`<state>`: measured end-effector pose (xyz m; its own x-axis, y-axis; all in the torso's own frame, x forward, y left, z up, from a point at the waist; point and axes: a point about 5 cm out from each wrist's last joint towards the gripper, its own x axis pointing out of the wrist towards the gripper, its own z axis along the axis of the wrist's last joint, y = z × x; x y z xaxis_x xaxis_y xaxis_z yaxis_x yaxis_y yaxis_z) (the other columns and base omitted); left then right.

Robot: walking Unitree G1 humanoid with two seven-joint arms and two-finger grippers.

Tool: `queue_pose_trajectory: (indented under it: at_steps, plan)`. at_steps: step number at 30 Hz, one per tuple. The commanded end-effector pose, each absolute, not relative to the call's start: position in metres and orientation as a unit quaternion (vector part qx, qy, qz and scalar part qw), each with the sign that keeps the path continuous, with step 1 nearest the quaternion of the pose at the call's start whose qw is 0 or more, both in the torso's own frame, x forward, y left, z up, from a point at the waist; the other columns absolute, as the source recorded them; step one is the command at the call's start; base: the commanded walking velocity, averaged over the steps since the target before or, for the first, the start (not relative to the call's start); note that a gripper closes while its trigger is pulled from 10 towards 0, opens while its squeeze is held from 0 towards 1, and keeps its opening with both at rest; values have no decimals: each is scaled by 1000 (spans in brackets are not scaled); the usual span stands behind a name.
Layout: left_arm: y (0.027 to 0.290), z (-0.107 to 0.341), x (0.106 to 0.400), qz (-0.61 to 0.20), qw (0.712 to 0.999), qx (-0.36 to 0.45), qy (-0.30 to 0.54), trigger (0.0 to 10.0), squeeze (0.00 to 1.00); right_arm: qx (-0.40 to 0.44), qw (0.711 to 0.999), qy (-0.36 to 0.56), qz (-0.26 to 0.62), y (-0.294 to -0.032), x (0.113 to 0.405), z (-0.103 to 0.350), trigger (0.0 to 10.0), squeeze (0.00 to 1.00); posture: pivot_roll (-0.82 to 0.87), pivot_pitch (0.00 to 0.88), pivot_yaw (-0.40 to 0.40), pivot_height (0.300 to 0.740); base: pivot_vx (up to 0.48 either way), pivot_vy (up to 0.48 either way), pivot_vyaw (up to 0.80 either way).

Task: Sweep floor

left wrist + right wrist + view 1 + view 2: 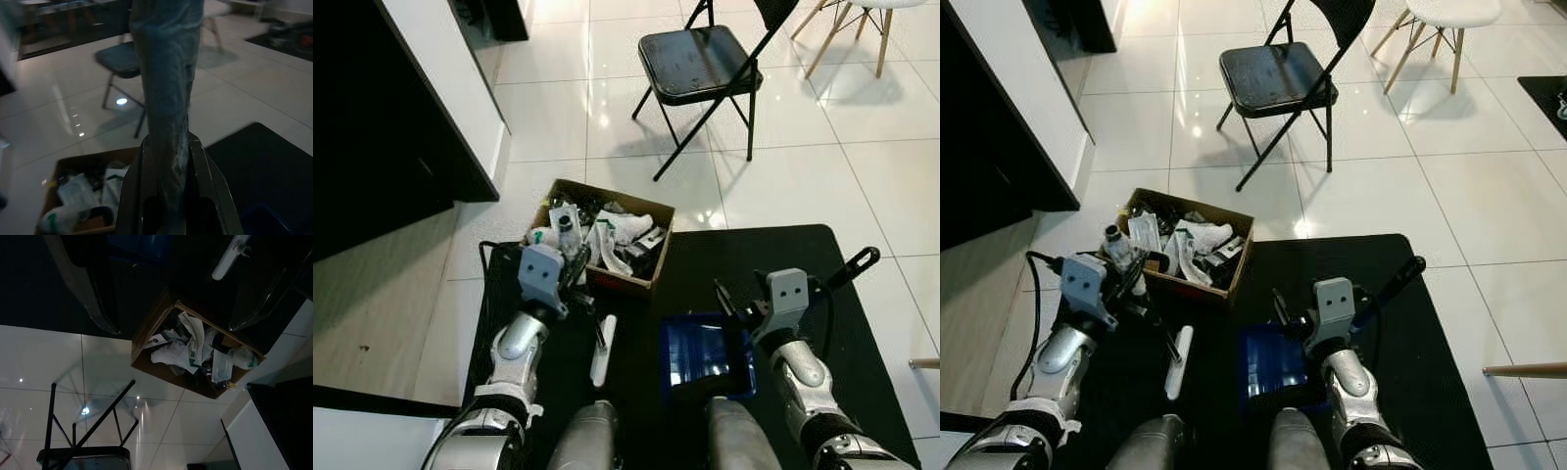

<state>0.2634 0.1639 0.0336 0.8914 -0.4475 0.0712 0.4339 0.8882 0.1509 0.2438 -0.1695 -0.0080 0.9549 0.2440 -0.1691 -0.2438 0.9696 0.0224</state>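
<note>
Black mat [783, 264] covers the lower middle of the head view, and on it lies a blue dustpan [705, 354], near the right gripper [736, 304]. Its fingers stand apart, holding nothing. The left gripper [576, 274], lower left, is clenched on the broom handle [168, 98], probably so the white brush head [603, 351] stays down by the dustpan. The cardboard box [570, 193] of rubbish sits just above, ready to receive the sweepings.
</note>
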Motion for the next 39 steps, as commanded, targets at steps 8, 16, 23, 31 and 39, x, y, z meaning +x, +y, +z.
queue_pose_trajectory:
  at_steps: [8,16,23,31,39]
  plan:
    - [172,34,258,-232,967,87,-57,10000,0,0,990,85,115,-170,239,-10,10000,0,-46,93,47,740,0,0,0]
    - [176,36,259,-214,971,88,-65,10000,0,-7,985,118,128,-172,229,-20,10000,0,-37,74,32,740,0,0,0]
    - [177,34,256,-207,973,83,-64,10000,0,-3,985,127,118,-179,216,-26,10000,0,-29,69,23,740,0,0,0]
    - [176,32,253,-200,975,78,-64,10000,0,-54,990,107,72,-201,201,-24,10000,0,-32,59,18,740,0,0,0]
    - [174,33,253,-196,975,75,-68,10000,0,-65,992,107,-19,-229,190,-24,10000,1000,-33,53,18,740,0,0,0]
